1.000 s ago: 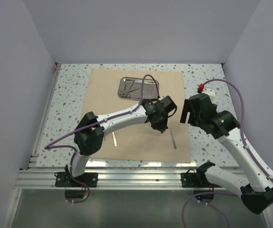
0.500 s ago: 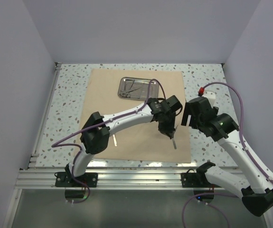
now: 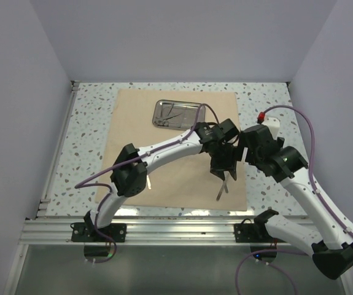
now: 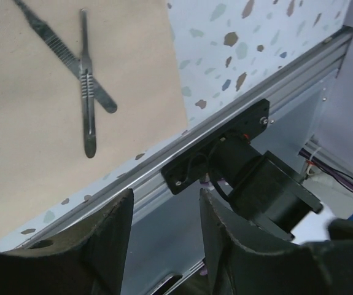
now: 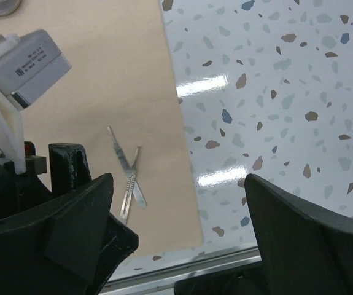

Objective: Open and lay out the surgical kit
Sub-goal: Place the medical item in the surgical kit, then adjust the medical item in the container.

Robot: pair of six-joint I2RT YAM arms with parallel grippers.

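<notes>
The beige cloth wrap (image 3: 164,141) lies spread flat on the table. The steel tray (image 3: 177,114) sits on its far part with thin instruments in it. Two silver instruments (image 3: 221,187) lie crossed on the cloth's near right corner; they also show in the left wrist view (image 4: 85,89) and the right wrist view (image 5: 128,175). Another thin instrument (image 3: 148,180) lies near the left. My left gripper (image 3: 223,168) hangs just above the crossed pair, open and empty (image 4: 164,246). My right gripper (image 3: 244,146) hovers at the cloth's right edge, wide open and empty (image 5: 176,233).
The speckled table (image 3: 265,98) borders the cloth on all sides. The aluminium rail (image 3: 176,230) runs along the near edge, with the arm bases on it. White walls close in the left, back and right. The two grippers are close together.
My left gripper moved right and toward the near edge over the lone instrument there. A second instrument now lies crossed over it, and the left gripper is open.
</notes>
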